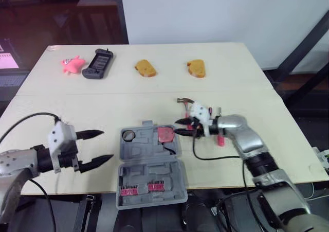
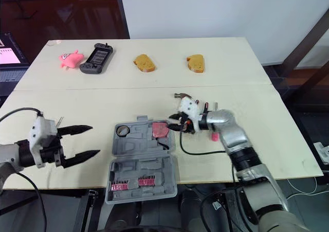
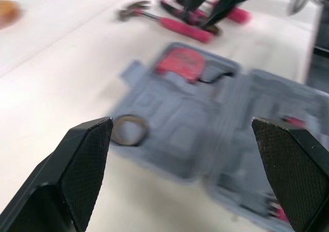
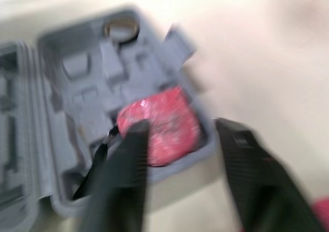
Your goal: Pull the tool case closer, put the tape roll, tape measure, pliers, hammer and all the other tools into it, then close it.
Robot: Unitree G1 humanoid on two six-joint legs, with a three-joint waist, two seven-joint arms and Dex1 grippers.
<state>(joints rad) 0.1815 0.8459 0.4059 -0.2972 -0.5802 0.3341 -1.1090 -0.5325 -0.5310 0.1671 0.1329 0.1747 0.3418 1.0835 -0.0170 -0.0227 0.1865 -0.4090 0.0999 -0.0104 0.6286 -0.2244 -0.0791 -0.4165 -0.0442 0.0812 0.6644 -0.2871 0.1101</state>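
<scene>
The grey tool case (image 1: 146, 178) lies open near the table's front edge, with red bits in its near half. In its far half sit the tape roll (image 1: 128, 135) and the red tape measure (image 1: 166, 135). My right gripper (image 1: 179, 127) is open just right of the tape measure (image 4: 159, 124), its fingers (image 4: 128, 160) spread on either side and not touching it. Behind that gripper lie the hammer (image 1: 185, 101) and the pink-handled pliers (image 1: 220, 140). My left gripper (image 1: 100, 147) stands open left of the case (image 3: 169, 139), with nothing between its fingers (image 3: 87, 155).
At the table's far side lie a pink toy (image 1: 72, 64), a black game controller (image 1: 98, 64) and two yellow sponge-like pieces (image 1: 145, 68) (image 1: 196, 68). A black cable runs from my right wrist across the table by the case.
</scene>
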